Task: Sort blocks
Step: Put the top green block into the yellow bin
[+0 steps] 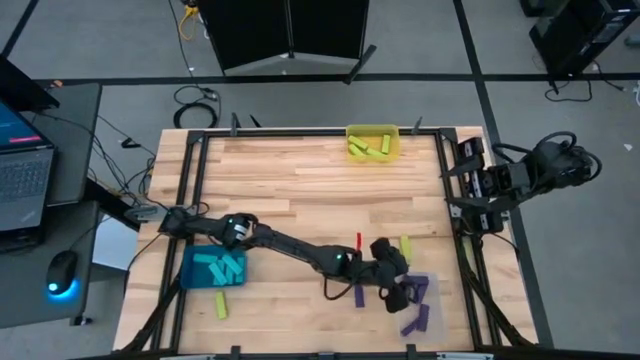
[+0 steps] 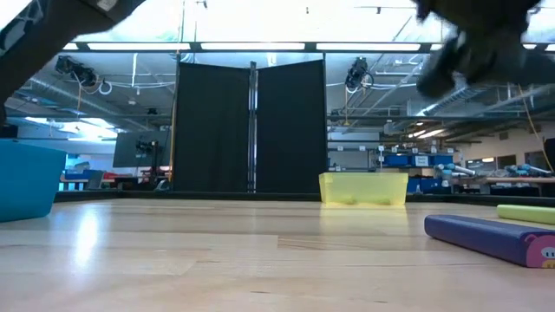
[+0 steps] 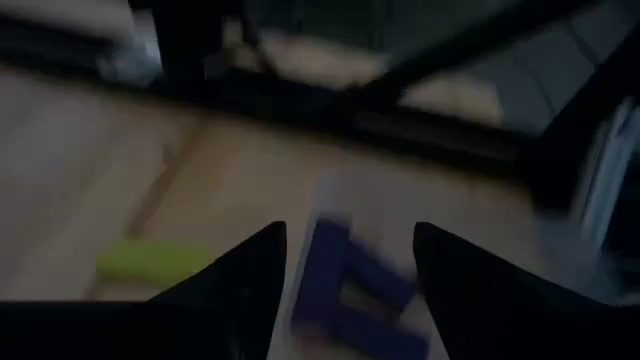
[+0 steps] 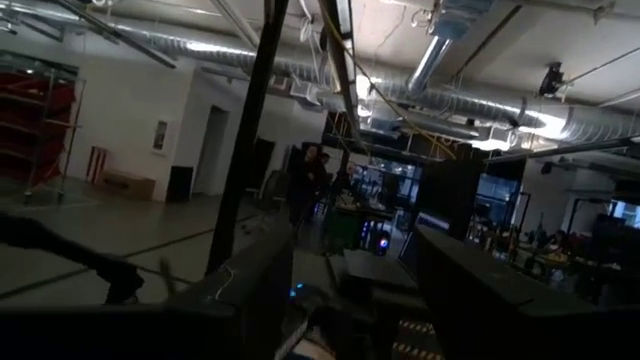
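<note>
Left end effector (image 1: pixel 398 291) hangs over clear bin (image 1: pixel 432 318), fingers apart, empty; purple blocks (image 3: pixel 345 290) lie below. Right end effector (image 1: pixel 462 187) moving high above counter (image 1: pixel 300 180) edge, fingers apart.

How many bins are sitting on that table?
3: a yellow bin at the far edge, a teal bin near the left front, and a clear bin at the right front under the left gripper.

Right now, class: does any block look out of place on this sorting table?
Yes. A yellow-green block lies loose on the wood beside the teal bin, far from the yellow bin holding its colour. Another yellow-green block lies by the clear bin of purple ones.
</note>
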